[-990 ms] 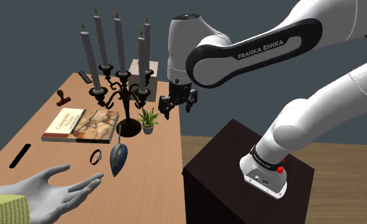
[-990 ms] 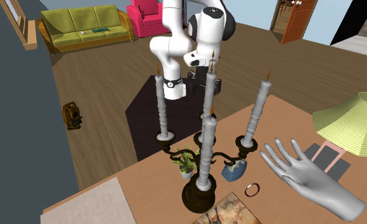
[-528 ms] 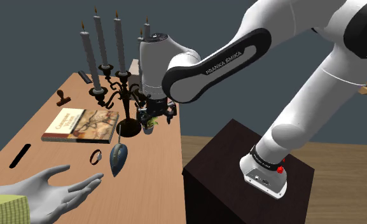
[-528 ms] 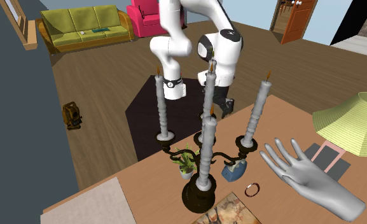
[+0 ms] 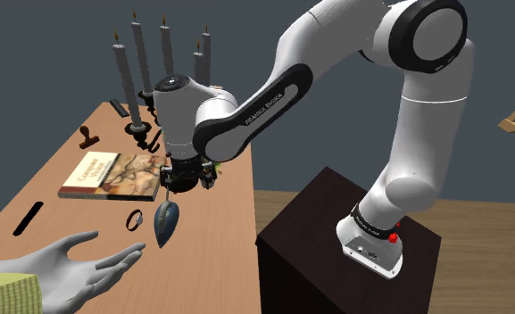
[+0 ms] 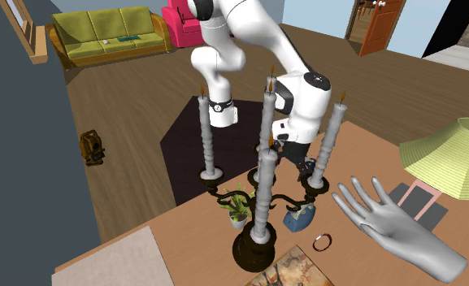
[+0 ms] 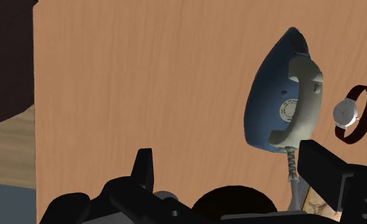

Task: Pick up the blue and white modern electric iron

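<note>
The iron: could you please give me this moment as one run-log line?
gripper: open, over table | iron: on table, not held | wristwatch: beside iron

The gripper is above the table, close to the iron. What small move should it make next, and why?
Probably shift the gripper sideways toward the wristwatch before lowering. Its fingers stand open, but the blue and white iron lies off-centre, close to the finger on the wristwatch's side, so a straight descent might bring that finger down on the iron's body.
</note>
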Controlling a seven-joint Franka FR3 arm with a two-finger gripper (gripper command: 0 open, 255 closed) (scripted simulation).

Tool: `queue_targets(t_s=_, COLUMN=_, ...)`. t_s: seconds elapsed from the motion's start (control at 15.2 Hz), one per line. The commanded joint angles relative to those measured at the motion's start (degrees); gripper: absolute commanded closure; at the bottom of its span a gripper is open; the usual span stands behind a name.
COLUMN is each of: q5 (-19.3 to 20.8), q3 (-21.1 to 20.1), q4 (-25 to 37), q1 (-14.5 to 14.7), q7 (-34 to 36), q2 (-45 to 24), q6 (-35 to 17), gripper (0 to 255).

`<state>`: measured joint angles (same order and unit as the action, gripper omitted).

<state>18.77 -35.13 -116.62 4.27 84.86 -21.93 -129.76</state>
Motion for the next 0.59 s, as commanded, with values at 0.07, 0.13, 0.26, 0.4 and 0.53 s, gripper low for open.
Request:
queue_targets(t_s=0.07, q5=3.63, q3=2.86, q4=7.01, q1=3.84, q7=5.41, q2=-7.0, q6=0.96, gripper=0)
queue_targets(t_s=0.13, q5=4.53, q3=3.83, q4=9.56, q1=5.11, q7=6.83, q2=-9.35, q6=1.32, gripper=0)
queue_targets(t_s=0.26, q5=5.95, q3=5.69, q4=14.92, q1=7.58, q7=9.28, q2=-14.0, q6=2.2, gripper=0)
queue_targets(t_s=0.4, q5=6.93, q3=7.41, q4=20.71, q1=9.9, q7=11.26, q2=-18.66, q6=3.31, gripper=0)
queue_targets(t_s=0.53, q5=7.34, q3=8.16, q4=22.57, q1=10.76, q7=11.89, q2=-20.57, q6=3.22, gripper=0)
